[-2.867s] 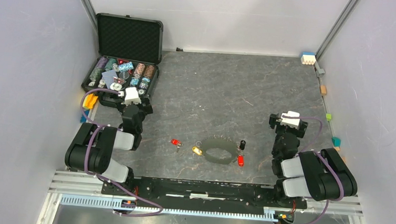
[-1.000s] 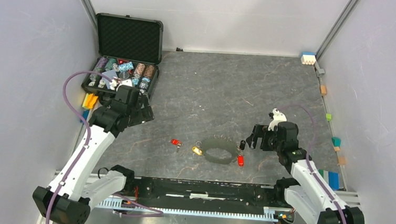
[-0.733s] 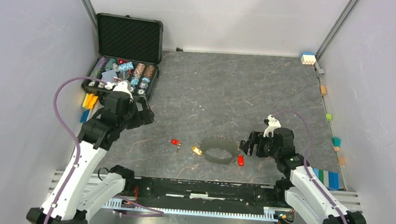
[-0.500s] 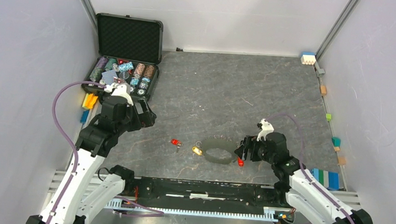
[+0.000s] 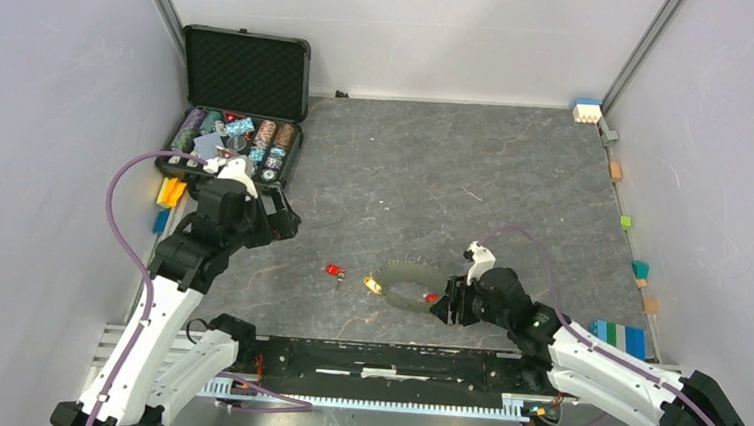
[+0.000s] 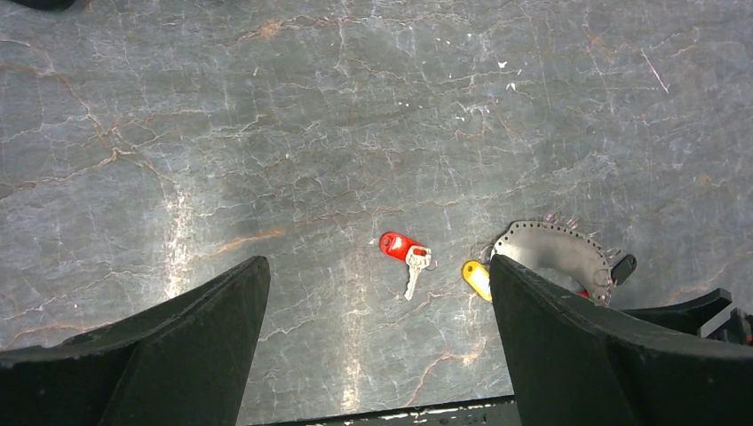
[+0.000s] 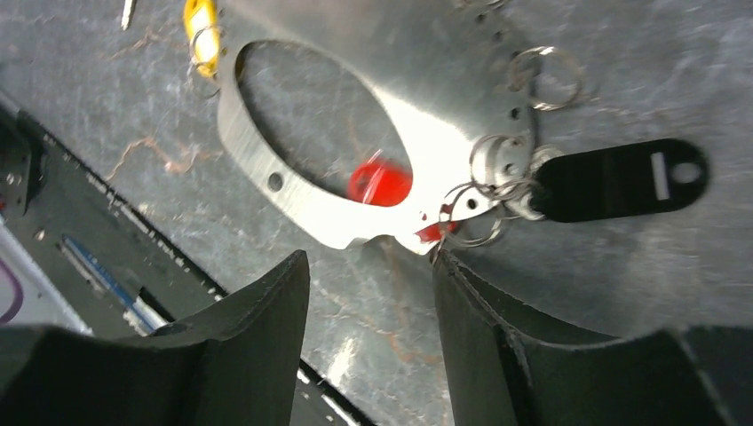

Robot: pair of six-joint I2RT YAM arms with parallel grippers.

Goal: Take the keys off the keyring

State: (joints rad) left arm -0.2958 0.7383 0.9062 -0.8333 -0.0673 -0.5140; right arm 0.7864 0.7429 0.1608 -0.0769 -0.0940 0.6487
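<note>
The keyring [image 5: 396, 271] is a flat grey metal loop on the table, near the middle front. It also shows in the left wrist view [image 6: 555, 253] and the right wrist view [image 7: 444, 98], with small silver rings along its edge. A red key [image 5: 334, 270] [image 6: 400, 246] lies loose to its left. A yellow key [image 5: 375, 286] [image 6: 476, 278] [image 7: 201, 27], a black key [image 7: 622, 177] [image 6: 623, 264] and another red key [image 7: 380, 182] hang at the ring. My right gripper [image 5: 444, 308] [image 7: 371, 266] is closing, low at the ring's near right edge. My left gripper [image 5: 277, 221] [image 6: 379, 266] is open, high above the loose red key.
An open black case [image 5: 246, 64] with poker chips [image 5: 228, 137] stands at the back left. Small coloured blocks lie along the right edge [image 5: 610, 335] and left edge [image 5: 169, 193]. A black rail [image 5: 393, 359] runs along the near edge.
Both arms unfolded from rest. My right gripper moved left and down to the keyring's near right edge. The red key there shifted a little left. My left gripper moved up.
</note>
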